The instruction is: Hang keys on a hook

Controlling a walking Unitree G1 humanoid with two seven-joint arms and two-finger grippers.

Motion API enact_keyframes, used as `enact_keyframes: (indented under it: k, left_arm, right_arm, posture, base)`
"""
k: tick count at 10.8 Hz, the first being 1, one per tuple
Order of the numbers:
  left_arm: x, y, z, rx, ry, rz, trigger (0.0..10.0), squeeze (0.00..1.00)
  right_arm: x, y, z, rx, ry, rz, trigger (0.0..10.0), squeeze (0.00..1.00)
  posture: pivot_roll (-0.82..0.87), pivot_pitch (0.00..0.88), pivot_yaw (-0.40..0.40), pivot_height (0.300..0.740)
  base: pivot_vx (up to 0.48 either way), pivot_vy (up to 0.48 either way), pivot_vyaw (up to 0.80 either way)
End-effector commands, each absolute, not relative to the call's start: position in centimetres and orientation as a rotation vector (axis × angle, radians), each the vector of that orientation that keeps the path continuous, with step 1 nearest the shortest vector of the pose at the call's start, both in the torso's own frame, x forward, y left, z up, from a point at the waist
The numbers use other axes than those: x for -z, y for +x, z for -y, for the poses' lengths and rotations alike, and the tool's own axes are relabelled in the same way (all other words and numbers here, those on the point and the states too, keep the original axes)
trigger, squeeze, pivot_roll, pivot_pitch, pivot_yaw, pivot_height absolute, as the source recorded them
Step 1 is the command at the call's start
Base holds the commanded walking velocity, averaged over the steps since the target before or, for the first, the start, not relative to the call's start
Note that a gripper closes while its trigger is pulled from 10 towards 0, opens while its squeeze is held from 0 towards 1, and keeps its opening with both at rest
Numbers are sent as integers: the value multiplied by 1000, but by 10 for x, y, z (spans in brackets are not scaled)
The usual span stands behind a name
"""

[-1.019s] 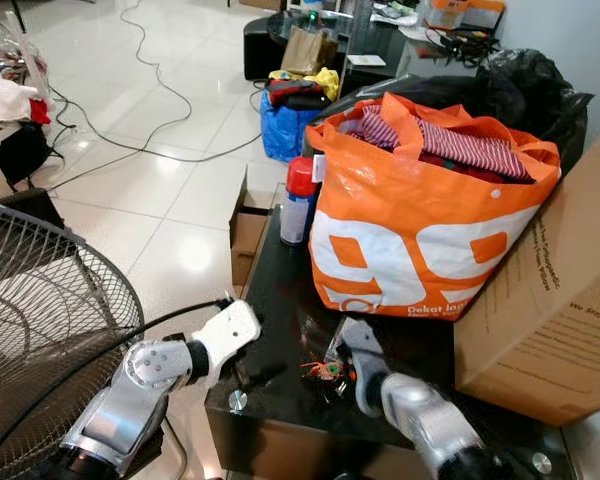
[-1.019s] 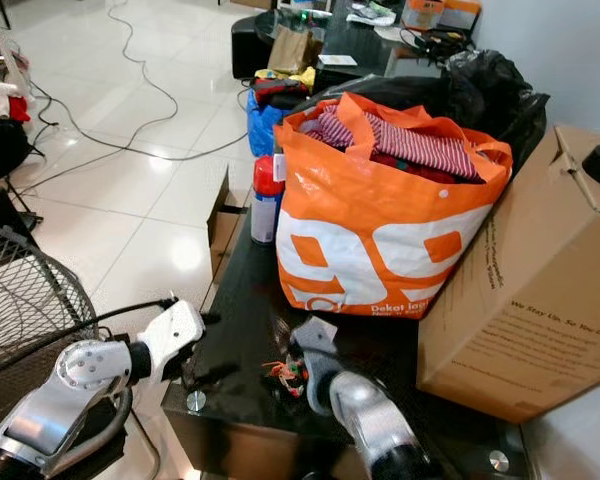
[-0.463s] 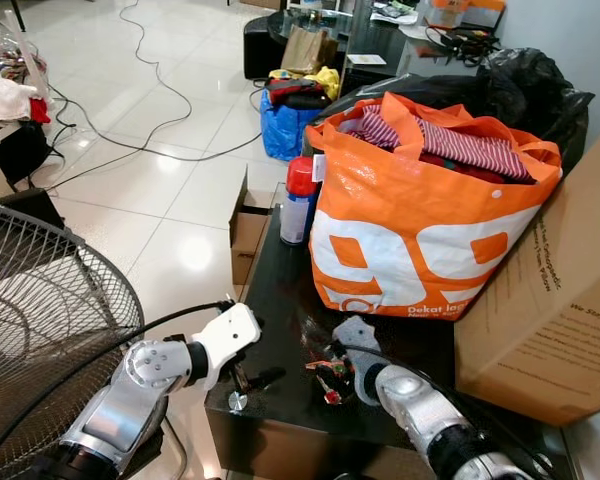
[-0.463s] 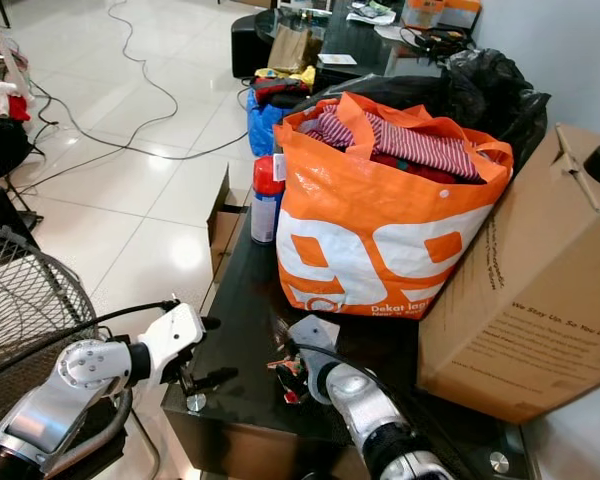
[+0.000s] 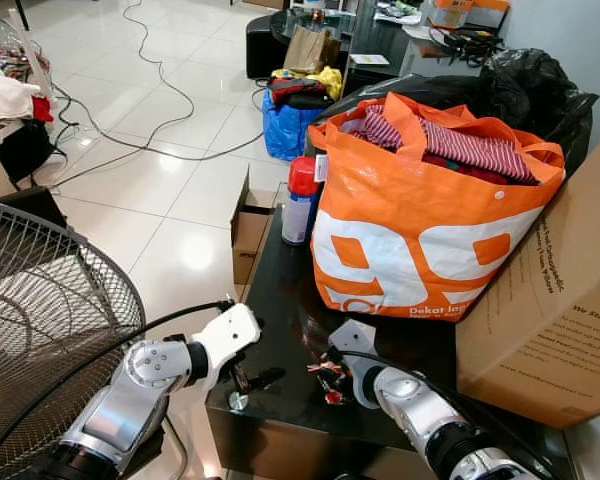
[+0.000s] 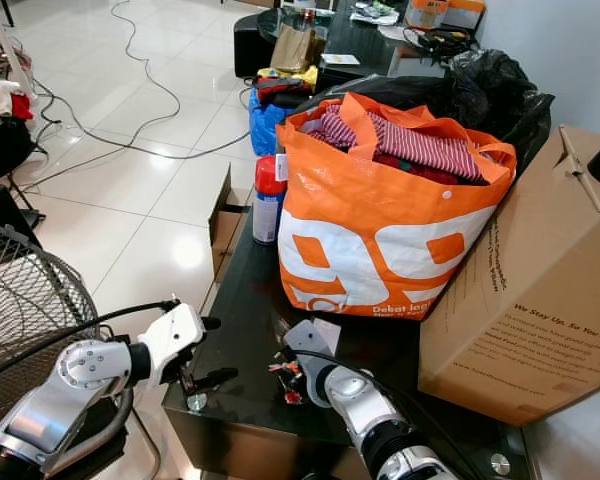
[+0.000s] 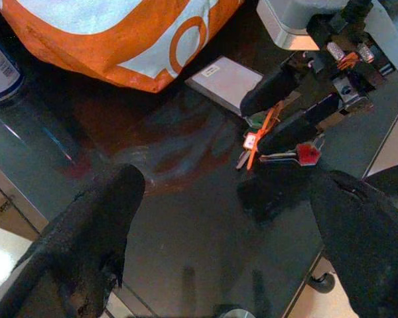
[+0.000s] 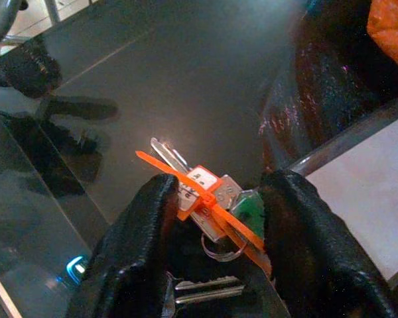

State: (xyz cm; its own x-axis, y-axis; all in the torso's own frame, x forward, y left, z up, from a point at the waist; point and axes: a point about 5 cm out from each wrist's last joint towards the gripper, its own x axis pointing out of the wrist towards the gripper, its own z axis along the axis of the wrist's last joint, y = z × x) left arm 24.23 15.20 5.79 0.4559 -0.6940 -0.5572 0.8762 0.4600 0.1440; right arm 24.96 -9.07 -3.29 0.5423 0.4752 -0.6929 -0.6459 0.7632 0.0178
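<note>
On the dark glass table point(image 5: 280, 300), near its front edge, lies the bunch of keys point(image 8: 209, 199): several silver keys, one with a red head, a green tag and an orange zip tie threaded through a ring. The right gripper point(image 8: 215, 218) is down over the bunch, one black finger on each side of it. The fingers are drawn in narrow and touch the keys on both sides, but whether they have the bunch firmly clamped I cannot tell. In the left wrist view the same keys point(image 7: 278, 142) rest on the glass beneath that gripper, beside a small grey card point(image 7: 225, 83).

The left gripper point(image 5: 248, 377) hovers at the table's front left corner, just beside a round metal fitting point(image 5: 237, 401) in the glass; its fingers stand wide apart with nothing between them.

Behind the keys stands a large orange shopping bag point(image 5: 420, 245) stuffed with striped clothes, with a red-capped spray can point(image 5: 298, 200) at its left and a cardboard box point(image 5: 550, 310) at its right. A black rubbish bag point(image 5: 525, 90) bulges behind them. A wire fan guard point(image 5: 40, 330) stands at the robot's left, and cables point(image 5: 130, 130) trail across the white tiled floor.
</note>
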Motion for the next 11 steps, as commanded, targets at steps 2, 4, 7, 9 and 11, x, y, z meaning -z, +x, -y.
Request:
enact_keyframes:
  k: [2,4,7,9,11]
  left_arm:
    - [-57,242,-150,1022,453,-461,10000,239]
    - [-57,242,-149,1025,453,-460,10000,235]
    - [-57,244,-148,1029,456,-456,10000,235]
    - [-57,245,-147,1032,459,-453,10000,235]
    - [-57,245,-147,1040,462,-454,10000,239]
  right_arm:
    - [30,255,95,-672,-268,-722,0,0]
    - [23,259,91,-690,-225,-671,196,0]
    - [10,265,82,-761,-161,-575,10000,1000]
    - [9,273,95,-723,-191,-600,10000,1000]
    - [9,277,108,-752,-264,-656,10000,1000]
  posture:
    - [3,0,-107,740]
    - [2,0,-107,740]
    - [-4,0,-104,740]
    - [-2,0,-105,740]
    - [-2,0,-102,740]
  base:
    - [0,0,0]
    - [0,0,0]
    - [0,0,0]
    - [0,0,0]
    - [0,0,0]
